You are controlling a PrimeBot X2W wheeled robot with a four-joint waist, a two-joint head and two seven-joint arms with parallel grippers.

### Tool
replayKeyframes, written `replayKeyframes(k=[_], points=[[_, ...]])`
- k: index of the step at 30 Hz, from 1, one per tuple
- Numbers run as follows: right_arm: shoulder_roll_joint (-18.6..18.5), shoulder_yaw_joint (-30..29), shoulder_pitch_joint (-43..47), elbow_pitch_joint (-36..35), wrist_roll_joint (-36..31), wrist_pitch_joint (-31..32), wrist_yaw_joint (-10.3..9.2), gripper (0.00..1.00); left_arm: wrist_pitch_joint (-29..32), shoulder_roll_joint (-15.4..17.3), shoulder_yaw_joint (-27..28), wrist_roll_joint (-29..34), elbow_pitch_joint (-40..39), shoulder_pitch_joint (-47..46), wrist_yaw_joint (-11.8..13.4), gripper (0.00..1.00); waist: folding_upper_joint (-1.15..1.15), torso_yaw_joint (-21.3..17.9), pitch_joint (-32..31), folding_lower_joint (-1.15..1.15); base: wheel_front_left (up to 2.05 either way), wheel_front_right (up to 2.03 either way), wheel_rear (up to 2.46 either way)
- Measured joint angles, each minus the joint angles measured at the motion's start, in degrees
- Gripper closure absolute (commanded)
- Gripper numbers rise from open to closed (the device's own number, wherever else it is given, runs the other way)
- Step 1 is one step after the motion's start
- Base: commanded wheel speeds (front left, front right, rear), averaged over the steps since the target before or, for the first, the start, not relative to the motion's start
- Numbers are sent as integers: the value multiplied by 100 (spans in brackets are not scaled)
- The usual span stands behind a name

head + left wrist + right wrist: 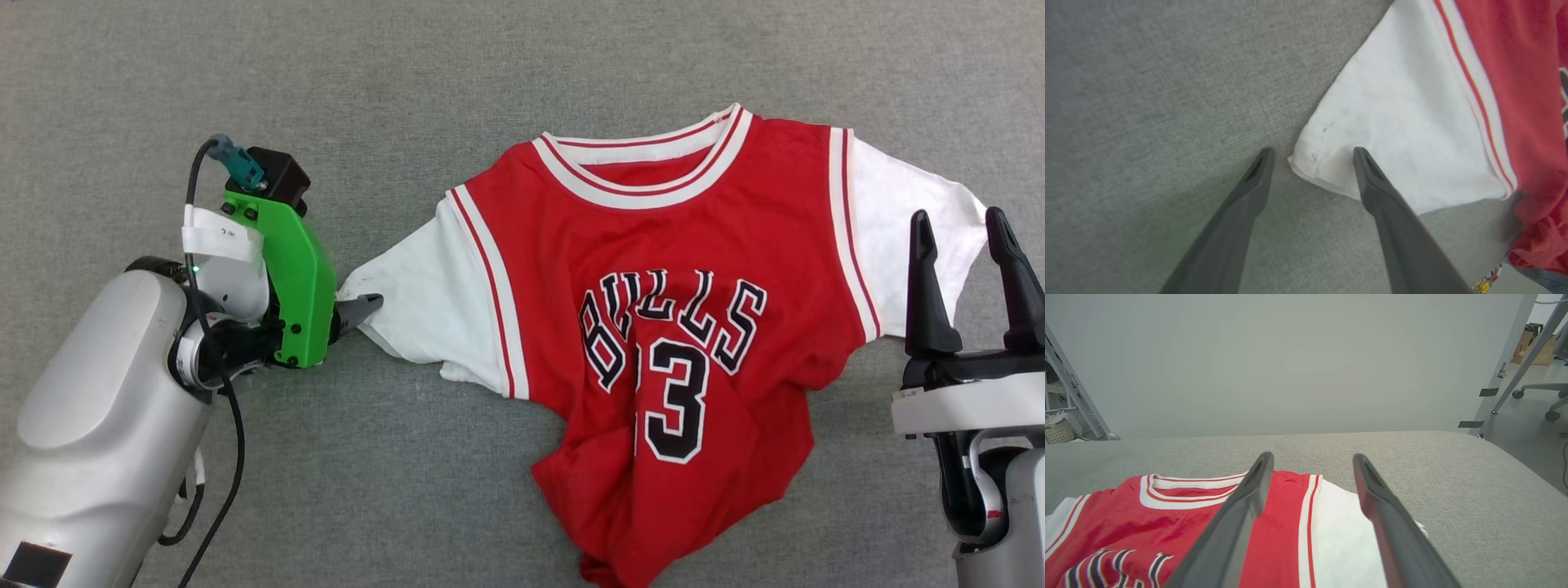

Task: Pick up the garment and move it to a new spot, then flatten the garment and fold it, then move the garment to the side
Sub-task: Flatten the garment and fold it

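Observation:
The garment [653,269], a red jersey with white sleeves and a "BULLS" print, lies face up on the grey cloth surface [408,73]. Its lower half is bunched and wrinkled. My left gripper [367,309] is low at the tip of the garment's left sleeve [416,302]. In the left wrist view this gripper [1313,152] is open, with the sleeve's corner [1306,163] lying between its fingertips. My right gripper [959,216] stands open beside the right sleeve [898,212], fingers pointing up the head view. Through the right wrist view the same gripper [1312,456] hovers over the garment [1126,522], touching nothing.
The grey surface [1474,477] ends at a rounded far right corner. Behind it stand a pale wall panel [1290,363] and metal frame legs [1506,359]. An office chair [1543,396] is on the floor at the right, and grey cloth lies bare on every side of the garment.

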Motion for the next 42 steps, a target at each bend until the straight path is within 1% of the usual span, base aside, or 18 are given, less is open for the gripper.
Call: replayKeyframes(k=[4,7,8,9,12,16,19,23,27,30,32,33,35,38,40,42], points=[[1,9,-35,25,0,-42,0,0,-208,15,-136,268,176,-131,-1,0,0,-39,97,0,0,0,0],[2,20,-77,52,0,-43,0,0,-213,20,-305,398,266,-201,-41,0,0,-48,138,0,0,0,0],[3,22,-81,55,0,-44,0,0,-214,22,-341,399,275,-214,-48,52,0,-47,141,0,0,0,0],[2,24,-81,64,0,-44,0,0,-214,31,-382,409,279,-220,-49,100,0,-44,142,0,0,0,0],[-13,19,-86,94,0,-49,0,0,-215,58,-524,430,293,-246,-51,100,0,-28,127,0,0,0,0],[-45,1,-110,131,0,-51,0,0,-321,16,-632,393,378,-238,-58,100,0,2,57,0,0,0,0],[-56,-5,-115,145,0,-49,0,0,-552,-14,-600,350,491,-206,-76,100,0,28,-24,0,0,0,0],[-108,-16,-119,168,0,-32,0,0,-1028,-60,-414,318,634,-176,-92,100,0,64,-179,0,0,0,0],[-282,-44,-121,180,2,194,0,0,-1559,25,-157,325,546,-179,-46,100,0,106,-351,0,0,0,0],[-534,-62,-132,205,52,731,0,0,-1911,112,7,357,260,-178,4,100,0,157,-454,0,0,0,0],[-692,-74,-158,236,89,1314,0,0,-2104,212,103,394,0,-158,60,100,0,205,-488,0,0,0,0],[-806,-41,-180,267,125,1700,0,0,-2175,268,160,399,-163,-113,102,100,0,234,-495,0,0,0,0],[-1045,-12,-272,343,280,2498,1,0,-2189,375,243,385,-557,77,212,100,0,285,-485,0,0,0,0],[-1452,-14,-520,447,502,3453,0,0,-2071,560,240,380,-1230,451,350,100,0,331,-405,0,0,0,0],[-1772,53,-711,537,565,4020,0,0,-1963,669,236,380,-1682,659,453,100,0,369,-334,0,0,0,0],[-2015,102,-954,643,697,4507,0,0,-1889,777,258,381,-2149,814,600,100,0,415,-242,0,0,0,0]])
